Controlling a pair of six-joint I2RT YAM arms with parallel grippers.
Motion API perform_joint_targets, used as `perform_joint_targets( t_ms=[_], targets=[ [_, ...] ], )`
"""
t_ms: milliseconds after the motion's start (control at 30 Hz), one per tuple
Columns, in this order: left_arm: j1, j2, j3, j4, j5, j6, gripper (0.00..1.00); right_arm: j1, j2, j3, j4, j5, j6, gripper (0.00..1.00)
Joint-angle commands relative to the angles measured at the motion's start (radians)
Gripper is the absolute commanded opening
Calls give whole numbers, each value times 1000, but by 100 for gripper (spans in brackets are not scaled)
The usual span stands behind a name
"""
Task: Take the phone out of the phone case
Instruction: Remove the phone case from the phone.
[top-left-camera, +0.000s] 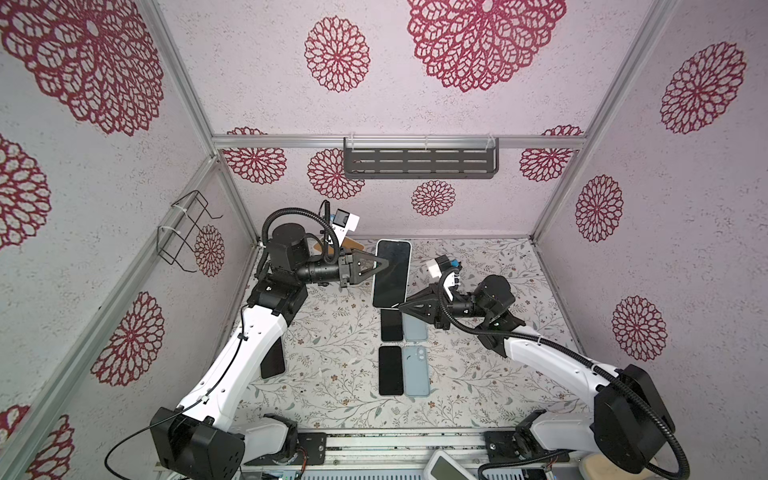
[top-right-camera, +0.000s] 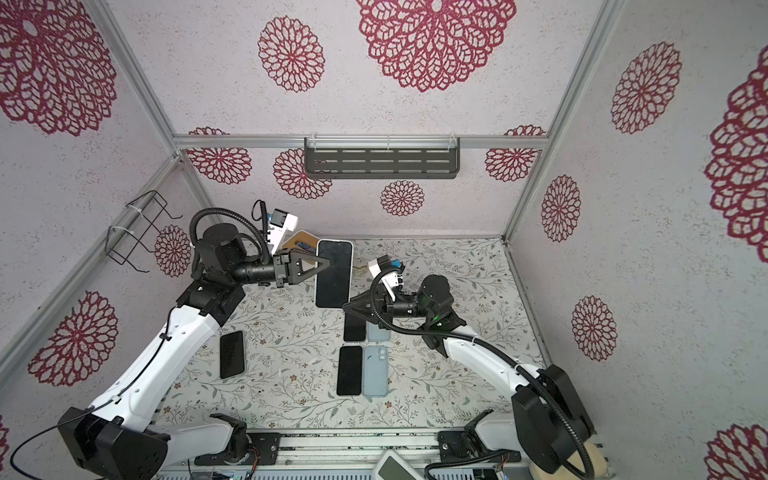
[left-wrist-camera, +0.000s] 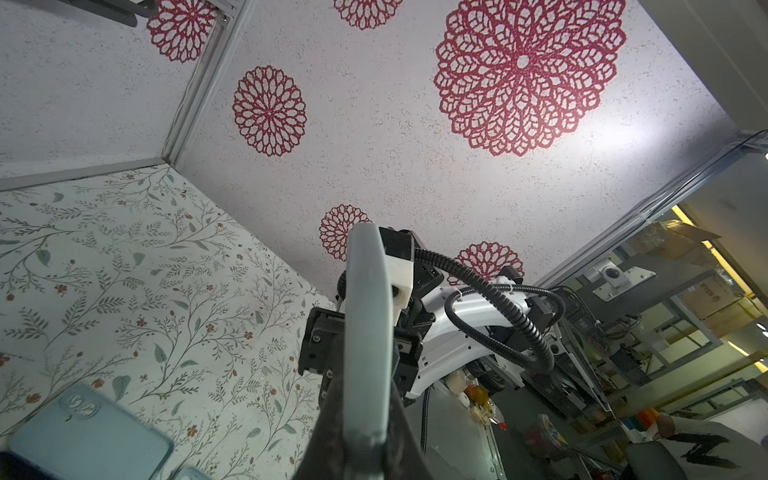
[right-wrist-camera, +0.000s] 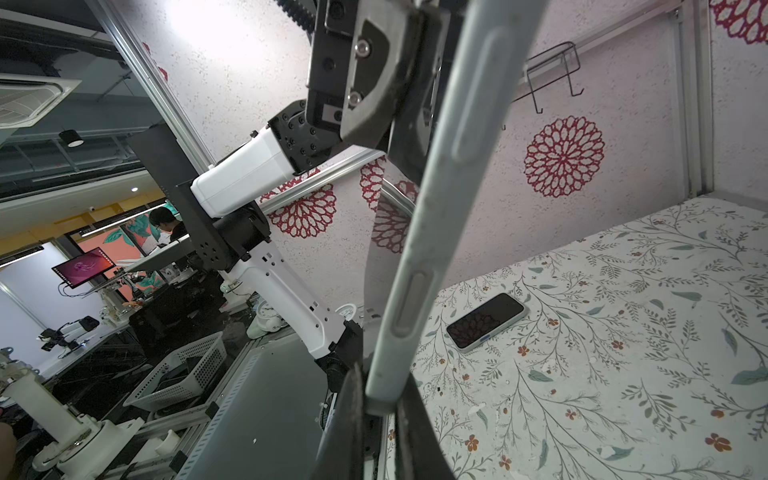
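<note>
On the floral table (top-left-camera: 332, 399), nearest the viewer, a dark-screened handset (top-left-camera: 390, 370) is laid flat, with an empty blue case (top-left-camera: 415, 372) touching its right side. Well to the left, another dark-screened handset (top-right-camera: 232, 354) is laid alone beside the left arm; in a wrist view a pale rim is seen around it (right-wrist-camera: 486, 320).

Just beyond the near pair, a second pair is laid the same way: a black handset (top-left-camera: 392, 328) on the left and a second blue case (top-left-camera: 417, 330) on the right, the latter partly covered by the right arm.

Above the far end of this pair, the right gripper (top-left-camera: 401, 307) is seen reaching in from the right. Its jaws are drawn narrow and are clamped on the near right corner of the phone case (right-wrist-camera: 436, 208), whose pale end is pinched between the dark fingers (right-wrist-camera: 349, 419).

The phone (top-left-camera: 390, 274) is seated in that pale case and is held clear of the table, screen upward, its length running near to far, in the middle of the scene.

The left long edge of the case (left-wrist-camera: 368, 332) is gripped by the left gripper (top-left-camera: 384, 267), brought in from the left, its jaws narrowed tightly around it.

Behind the left gripper a tan object (top-right-camera: 301, 241) is partly seen. On the far wall a dark slotted shelf (top-left-camera: 419, 162) is mounted.
</note>
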Motion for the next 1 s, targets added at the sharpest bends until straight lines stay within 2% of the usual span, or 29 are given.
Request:
perform_joint_targets(
  t_ms=[0, 67, 200, 467, 767, 967],
  targets=[
    [-23, 37, 46, 10, -60, -88, 0, 7, -9, 35, 59, 2, -102, 3],
    [-27, 63, 48, 4, -99, -131, 0, 8, -12, 41, 49, 17, -140, 2],
    [-29, 109, -4, 124, -129, -311, 0, 7, -16, 53, 49, 43, -209, 0],
    [-83, 164, -89, 300, -190, -498, 0, 6, -26, 98, -25, 102, -342, 0],
    [-166, 193, -143, 399, -254, -590, 0, 4, -68, 57, -3, 280, -432, 0],
    [-169, 185, -168, 457, -270, -625, 0, 1, -101, -2, 41, 355, -427, 0]
  ],
)
